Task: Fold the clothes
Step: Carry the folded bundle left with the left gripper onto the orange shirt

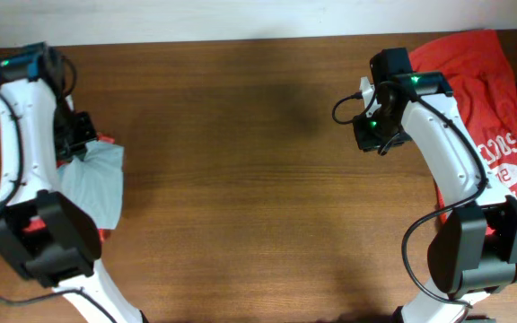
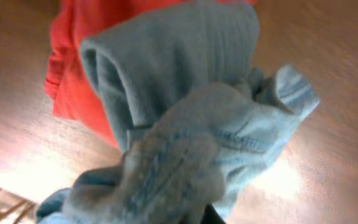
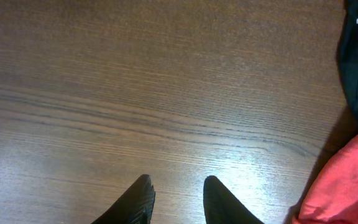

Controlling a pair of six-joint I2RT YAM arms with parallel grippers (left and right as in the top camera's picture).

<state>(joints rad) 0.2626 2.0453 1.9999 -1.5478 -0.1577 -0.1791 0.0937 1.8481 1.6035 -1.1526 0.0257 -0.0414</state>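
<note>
T-shirt (image 2: pixel 216 137), pale grey-blue, bunched and creased, orange-red shirt (image 2: pixel 73 74) beneath it

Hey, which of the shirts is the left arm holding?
The pale grey-blue T-shirt, bunched in the left gripper. The lettered orange-red shirt lies far right, untouched; the small orange-red one lies partly under the grey one.

overhead: table (image 1: pixel 240 161) seen straight down, from high up
left wrist: grey-blue shirt (image 2: pixel 191 124) filmed super close
right wrist: table viewed low, orange-red shirt (image 3: pixel 347 180) shared with overhead
</note>
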